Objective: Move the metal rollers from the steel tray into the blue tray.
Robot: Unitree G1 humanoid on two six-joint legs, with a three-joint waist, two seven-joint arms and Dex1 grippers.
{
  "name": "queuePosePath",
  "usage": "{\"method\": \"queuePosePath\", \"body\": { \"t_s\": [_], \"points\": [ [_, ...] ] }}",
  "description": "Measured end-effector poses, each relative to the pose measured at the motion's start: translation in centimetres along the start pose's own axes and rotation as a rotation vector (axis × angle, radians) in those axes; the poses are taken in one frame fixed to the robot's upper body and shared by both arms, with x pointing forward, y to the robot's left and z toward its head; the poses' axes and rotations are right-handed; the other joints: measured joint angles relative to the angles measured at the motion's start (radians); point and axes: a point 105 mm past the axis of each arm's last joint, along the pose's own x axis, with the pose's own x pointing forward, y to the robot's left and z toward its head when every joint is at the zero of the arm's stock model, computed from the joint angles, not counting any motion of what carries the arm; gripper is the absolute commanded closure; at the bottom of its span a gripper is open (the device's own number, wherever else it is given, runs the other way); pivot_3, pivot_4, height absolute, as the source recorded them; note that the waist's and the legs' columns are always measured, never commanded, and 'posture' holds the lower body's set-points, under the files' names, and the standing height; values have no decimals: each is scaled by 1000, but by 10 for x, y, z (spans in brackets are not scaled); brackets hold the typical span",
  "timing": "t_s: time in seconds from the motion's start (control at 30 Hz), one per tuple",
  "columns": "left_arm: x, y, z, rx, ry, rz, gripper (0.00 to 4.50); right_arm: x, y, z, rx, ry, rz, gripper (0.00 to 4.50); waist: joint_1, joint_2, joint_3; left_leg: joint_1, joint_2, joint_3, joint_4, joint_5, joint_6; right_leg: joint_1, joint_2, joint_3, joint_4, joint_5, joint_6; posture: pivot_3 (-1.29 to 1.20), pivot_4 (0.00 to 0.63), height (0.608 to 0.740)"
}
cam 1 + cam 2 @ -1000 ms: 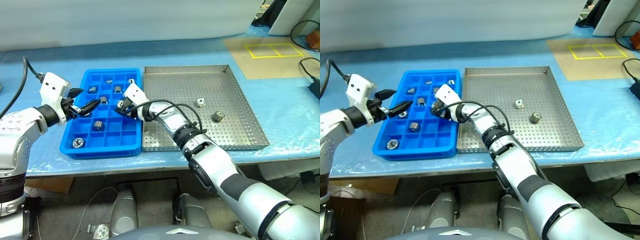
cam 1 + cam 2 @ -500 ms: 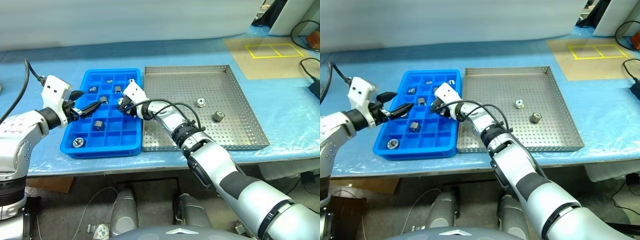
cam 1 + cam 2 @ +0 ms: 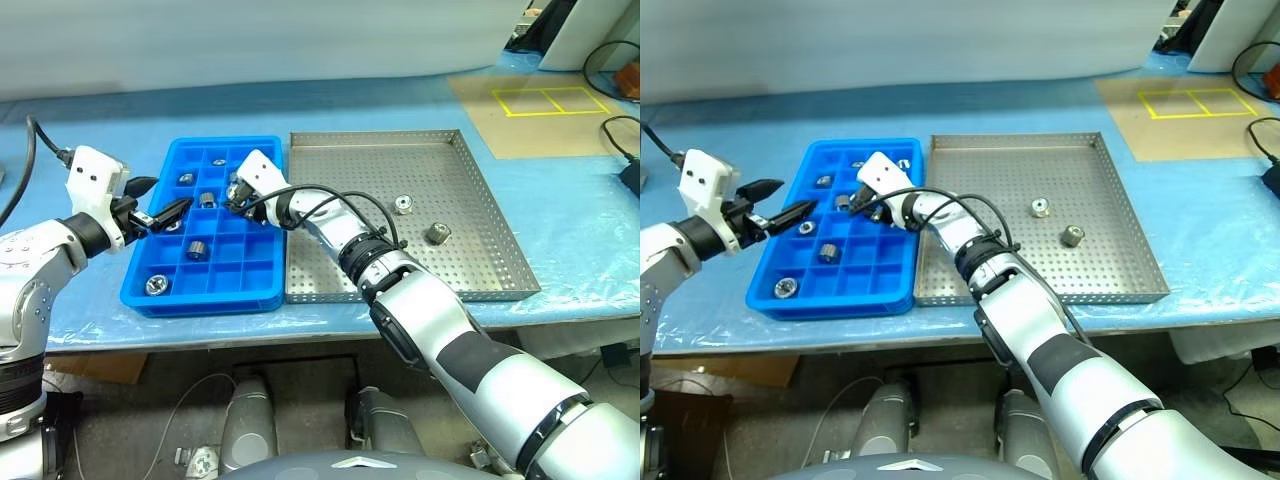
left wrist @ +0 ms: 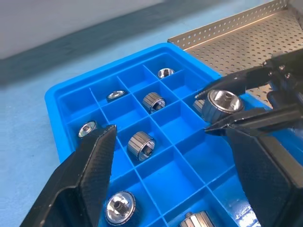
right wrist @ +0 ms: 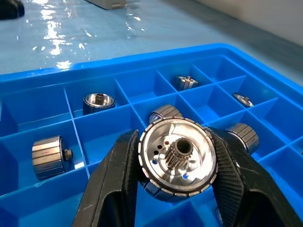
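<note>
My right gripper is shut on a shiny metal roller and holds it above the middle compartments of the blue tray. The left wrist view also shows this roller between the right gripper's black fingers. My left gripper hovers open over the blue tray's left side with nothing between its fingers. Several rollers lie in the blue tray's compartments, among them one near the middle. Two rollers lie on the perforated floor of the steel tray, right of the blue tray.
The two trays sit side by side on a table with a blue cover. A brown board with a yellow taped rectangle lies at the back right. Black cables run along the right edge.
</note>
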Motion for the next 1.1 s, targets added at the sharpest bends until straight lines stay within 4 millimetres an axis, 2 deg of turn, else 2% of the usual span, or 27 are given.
{"method": "queuePosePath", "body": {
  "t_s": [0.13, 0.33, 0.67, 0.83, 1.1],
  "points": [
    [-2, 2, 1, -9, -8, 11, 598, 1, 4, -1, -9, 6, 33, 2778, 2, 0, 0, 0, 0, 0, 0, 0, 0, 0, 0, 0, 0, 0, 0, 257, 150, 740],
    [-7, 2, -11, -31, 39, 17, 598, 0, 9, 0, -6, 1, 76, 2778, 4, 0, 0, -1, 0, -2, 0, 0, 0, 0, 0, -2, 0, 0, -1, 259, 150, 740],
    [-8, 1, -10, -20, 34, 24, 598, 3, 21, 3, -88, 6, 142, 2778, 8, 0, 0, -2, 0, -4, 0, 0, 0, 0, 0, -4, 0, -1, -1, 254, 150, 740],
    [-8, 1, -9, -21, 33, 24, 598, 4, 19, 5, -107, -8, 112, 1117, 8, 0, 0, -2, 0, -5, 0, 0, 0, 0, 0, -4, 0, -1, -1, 253, 150, 740],
    [-4, -4, -9, -27, 31, -1, 598, 4, 14, 7, -98, -16, 68, 1117, 8, 0, 0, -2, 0, -5, 0, 0, 0, 0, 0, -4, 1, -1, -1, 210, 150, 740]
  ]
}}
